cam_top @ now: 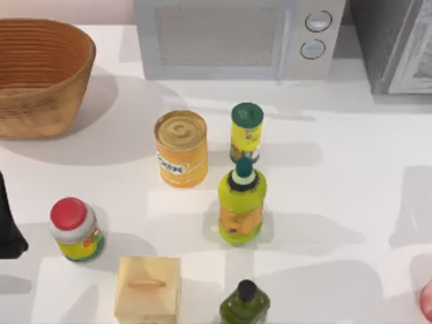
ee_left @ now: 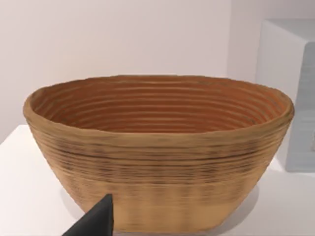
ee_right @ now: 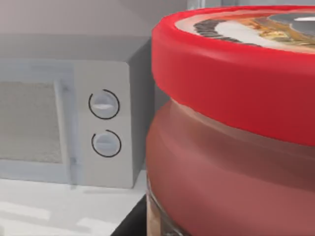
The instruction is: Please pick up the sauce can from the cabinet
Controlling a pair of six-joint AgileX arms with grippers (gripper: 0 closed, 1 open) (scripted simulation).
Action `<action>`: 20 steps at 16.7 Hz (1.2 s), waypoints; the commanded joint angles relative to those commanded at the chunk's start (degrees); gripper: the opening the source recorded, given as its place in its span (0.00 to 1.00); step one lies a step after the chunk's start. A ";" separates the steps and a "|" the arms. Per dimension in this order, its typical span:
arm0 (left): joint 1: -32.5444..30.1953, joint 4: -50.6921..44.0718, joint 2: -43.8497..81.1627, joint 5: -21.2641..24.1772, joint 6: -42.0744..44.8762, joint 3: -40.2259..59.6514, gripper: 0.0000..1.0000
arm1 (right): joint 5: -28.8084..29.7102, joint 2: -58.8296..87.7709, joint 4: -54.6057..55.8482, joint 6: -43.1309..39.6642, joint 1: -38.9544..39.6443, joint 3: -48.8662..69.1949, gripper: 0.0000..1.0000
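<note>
Cabinet point(cam_top: 395, 44) standing at the table's point(cam_top: 337, 169) far right corner beside the microwave point(cam_top: 236, 37); sauce can point(ee_right: 231, 123) showing close before the right wrist camera, grip state impossible to tell; left arm point(cam_top: 8, 223) idling at left edge.

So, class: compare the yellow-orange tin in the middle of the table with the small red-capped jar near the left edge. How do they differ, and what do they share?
The yellow-orange tin is a wide straight-sided cylinder with a flat gold ringed top; the red-capped jar is smaller, rounded, and closed by a domed red cap. The tin's wall is plain orange with a pale label band; the jar's label is yellow-green. Both stand upright on the white table, untouched.
</note>
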 joint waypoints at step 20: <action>0.00 0.00 0.00 0.00 0.00 0.00 1.00 | -49.45 98.35 87.91 1.26 -15.35 10.27 0.00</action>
